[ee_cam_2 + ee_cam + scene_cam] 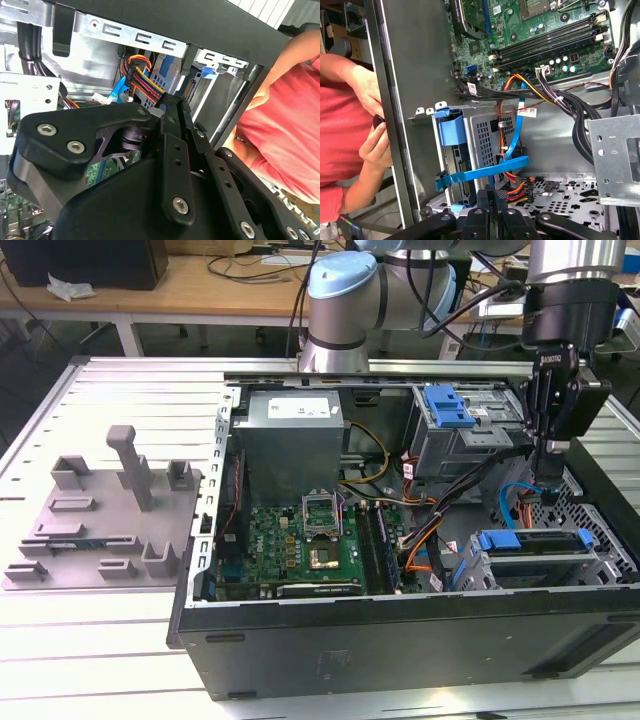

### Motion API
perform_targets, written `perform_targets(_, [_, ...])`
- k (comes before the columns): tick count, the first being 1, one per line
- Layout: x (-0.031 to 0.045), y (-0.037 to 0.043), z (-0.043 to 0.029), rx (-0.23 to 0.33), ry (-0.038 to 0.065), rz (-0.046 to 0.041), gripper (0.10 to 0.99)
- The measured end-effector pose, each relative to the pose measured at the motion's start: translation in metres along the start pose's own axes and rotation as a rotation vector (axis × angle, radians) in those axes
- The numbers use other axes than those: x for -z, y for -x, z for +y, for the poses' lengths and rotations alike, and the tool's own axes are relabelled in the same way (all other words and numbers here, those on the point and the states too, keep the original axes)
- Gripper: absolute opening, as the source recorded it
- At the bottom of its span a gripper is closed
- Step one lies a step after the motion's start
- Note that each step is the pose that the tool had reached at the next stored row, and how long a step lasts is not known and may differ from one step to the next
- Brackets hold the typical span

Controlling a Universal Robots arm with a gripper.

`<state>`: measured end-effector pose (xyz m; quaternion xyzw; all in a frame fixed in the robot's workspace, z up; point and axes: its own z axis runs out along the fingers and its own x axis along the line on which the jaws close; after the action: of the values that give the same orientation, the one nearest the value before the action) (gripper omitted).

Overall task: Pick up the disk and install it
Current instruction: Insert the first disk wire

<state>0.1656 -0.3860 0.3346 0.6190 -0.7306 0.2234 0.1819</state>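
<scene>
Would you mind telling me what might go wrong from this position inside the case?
The gripper hangs low inside the case, right over the blue cable and the orange and yellow wires; it may snag them. A person's hand sits beside the case's wall, so a sideways swing might strike it.

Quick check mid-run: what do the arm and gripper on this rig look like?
The arm has silver-grey tubes and rounded light-blue joint caps, with black cables draped alongside. The gripper is matte black, with small white lettering, jointed linkage fingers and silver screw heads.
</scene>
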Motion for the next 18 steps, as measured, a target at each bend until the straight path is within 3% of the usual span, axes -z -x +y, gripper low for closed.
perform_targets(3, [-0.0002, -0.0039, -0.0007, 0.0, 0.0, -0.0005, 0.161])
perform_targets(9, [0.0065, -0.0148, -0.0031, 0.0, 0.001, -0.0047, 0.161])
perform_targets(12, [0.0027, -0.0247, -0.0054, 0.0, 0.002, -0.0108, 0.161])
perform_targets(14, [-0.0006, -0.0296, -0.0069, 0.0, 0.004, -0.0216, 0.161])
perform_targets(18, [-0.01, -0.0432, -0.0098, -0.001, 0.011, -0.0655, 0.161])
